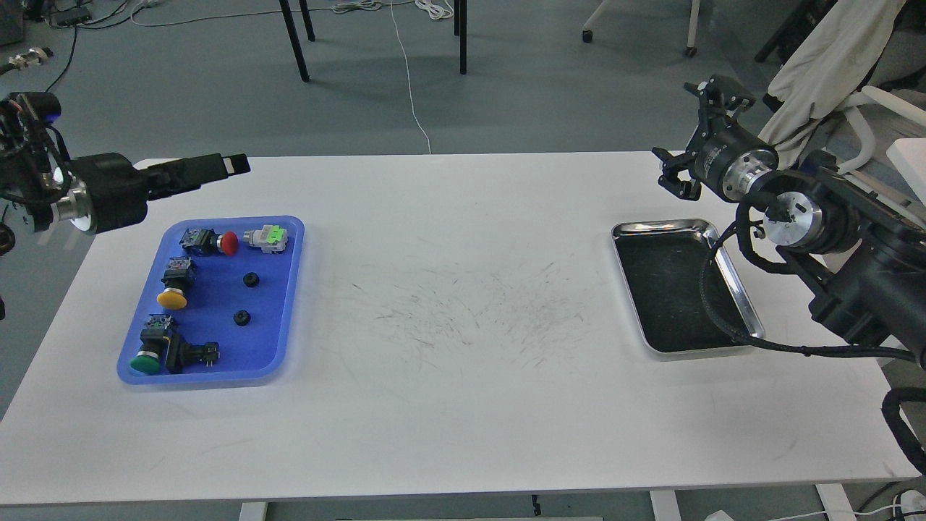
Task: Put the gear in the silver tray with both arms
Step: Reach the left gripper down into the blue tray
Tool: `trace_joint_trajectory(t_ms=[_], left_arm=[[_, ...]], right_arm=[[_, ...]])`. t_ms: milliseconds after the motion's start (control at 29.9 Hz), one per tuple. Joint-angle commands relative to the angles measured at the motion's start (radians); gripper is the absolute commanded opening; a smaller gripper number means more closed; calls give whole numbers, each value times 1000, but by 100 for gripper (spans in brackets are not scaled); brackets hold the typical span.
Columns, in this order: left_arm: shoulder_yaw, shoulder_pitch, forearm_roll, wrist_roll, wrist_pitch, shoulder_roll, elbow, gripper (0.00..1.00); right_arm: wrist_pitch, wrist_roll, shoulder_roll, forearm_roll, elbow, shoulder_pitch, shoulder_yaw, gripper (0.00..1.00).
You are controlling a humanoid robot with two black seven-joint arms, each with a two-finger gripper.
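I read this as the very start of the reach: nothing is picked up, and the silver tray is bare.

My left gripper (231, 163) hangs over the far left of the bench (463, 405), pointing rightward along its back edge. It shows edge-on as one dark bar, so I cannot tell whether its jaws are spread or pressed together; nothing sits in them. Below and just nearer me than those jaws lies the blue tray (288, 304), holding pushbutton switches: a red one (227, 243), a yellow one (171, 298) and a green one (145, 363), plus a grey part with a green cap (266, 238). The two small black gears (250, 279) (241, 317) rest apart on open blue floor toward the tray's right side, the upper one closer to the jaws.

The next move, as I judge it, calls for turning the left wrist downward and dropping onto one gear. Each has free space around it, though the yellow switch and the tray's low right rim stand near.

The middle of the bench is open, scuffed white surface, which looks like good room for a handover.

On the right, the silver tray (745, 307) lies below and nearer me than my right gripper (694, 134), whose jaws are spread and hold nothing, poised above the bench's back edge. That arm's black cable (705, 289) drapes across the tray's right side and could snag at placement.
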Motion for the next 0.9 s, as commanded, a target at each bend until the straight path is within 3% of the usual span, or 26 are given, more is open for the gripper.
trace_joint_trajectory(t_ms=[0, 167, 368, 435, 869], left_arm=[[6, 9, 124, -5, 35, -44, 7, 96], [7, 38, 244, -6, 67, -73, 33, 91], [19, 49, 344, -9, 119, -102, 94, 91], [22, 60, 387, -31, 136, -110, 143, 91], [79, 118, 407, -32, 271, -287, 430, 91]], right_arm=[[0, -1, -4, 0, 0, 0, 1, 99], [0, -1, -13, 0, 1, 1, 1, 99], [0, -1, -13, 0, 1, 0, 0, 99], [-1, -1, -13, 0, 1, 0, -1, 99], [-6, -5, -33, 0, 3, 6, -21, 99]])
